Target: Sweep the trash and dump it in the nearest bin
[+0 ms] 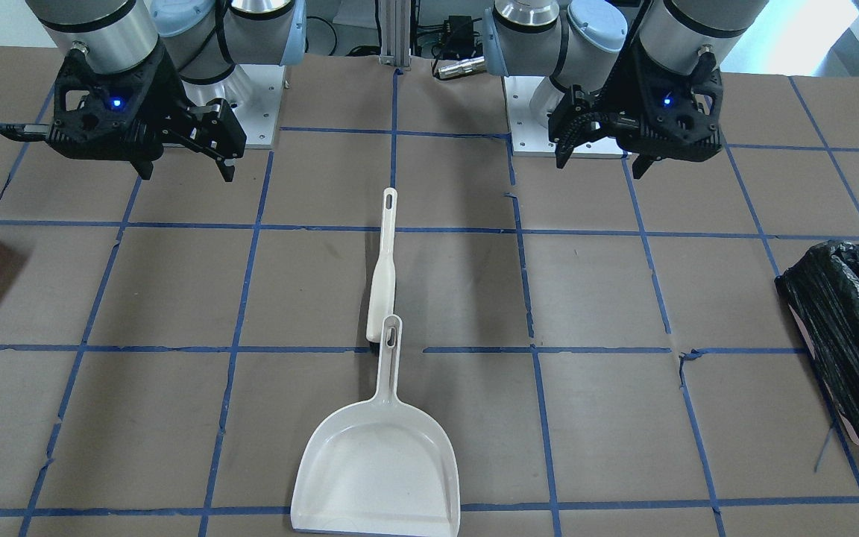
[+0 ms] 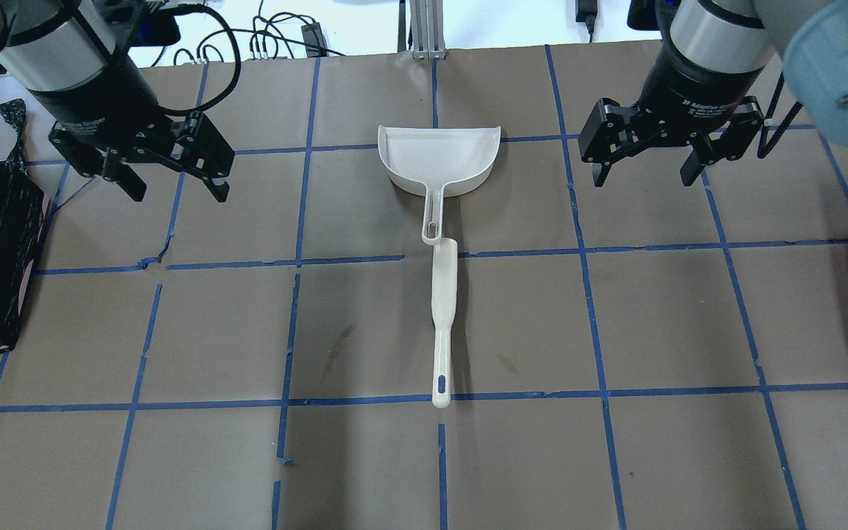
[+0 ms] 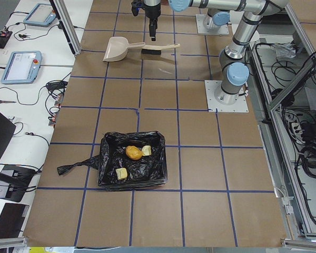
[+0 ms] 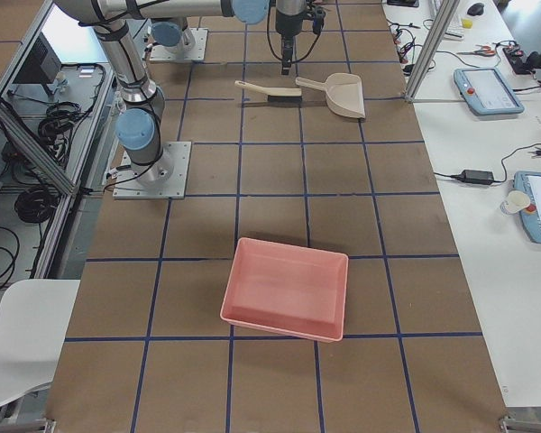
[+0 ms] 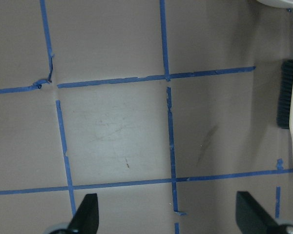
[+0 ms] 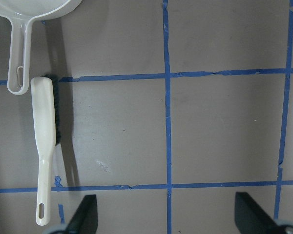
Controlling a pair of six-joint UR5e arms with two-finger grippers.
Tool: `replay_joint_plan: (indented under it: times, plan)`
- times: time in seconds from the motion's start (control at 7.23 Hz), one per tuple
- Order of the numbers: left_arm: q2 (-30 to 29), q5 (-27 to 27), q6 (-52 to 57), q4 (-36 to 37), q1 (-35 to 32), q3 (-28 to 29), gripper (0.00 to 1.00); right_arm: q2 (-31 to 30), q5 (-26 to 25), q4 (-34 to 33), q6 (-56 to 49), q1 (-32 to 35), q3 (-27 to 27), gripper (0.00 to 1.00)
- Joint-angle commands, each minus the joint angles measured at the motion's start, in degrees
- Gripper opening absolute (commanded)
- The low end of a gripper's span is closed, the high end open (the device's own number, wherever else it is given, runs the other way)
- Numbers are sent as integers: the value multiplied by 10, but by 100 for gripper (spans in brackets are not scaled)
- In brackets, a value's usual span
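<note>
Trash (image 3: 132,152), 3 pieces, lies inside the black-lined bin (image 3: 106,158) near the left end of the bench (image 3: 200,174); only the left side view looks into it. Overhead, the bin shows just its crinkled bag, while the left gripper (image 2: 179,195) and right gripper (image 2: 645,180) hang spread, holding nothing, either side of the dustpan (image 2: 439,158) and brush (image 2: 444,309), laid end to end. The right side view alone shows the whole pink box (image 4: 288,289).
</note>
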Motion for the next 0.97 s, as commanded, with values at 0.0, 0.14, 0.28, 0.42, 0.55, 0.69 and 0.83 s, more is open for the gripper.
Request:
replay_joint_plan:
  times: [0.0,0.14,0.28,0.42,0.55,0.69,0.83]
  plan:
    - [-3,4,-23,2,-9,-2,100,0,0,-2,0,0,0,100]
    - [-3,32,-38,4,-11,-5,100,0,0,-2,0,0,0,100]
    - [-3,32,-40,6,-11,-12,100,2,0,-3,0,1,0,100]
    - [-5,28,-64,20,-16,-23,99,7,0,-4,0,0,0,100]
    - [-3,30,-73,55,-30,-38,99,9,0,-5,0,0,0,100]
    - [0,33,-72,57,-33,-45,99,9,1,-4,0,1,-6,100]
    - [3,32,-70,57,-34,-46,99,10,-1,3,0,0,-18,100]
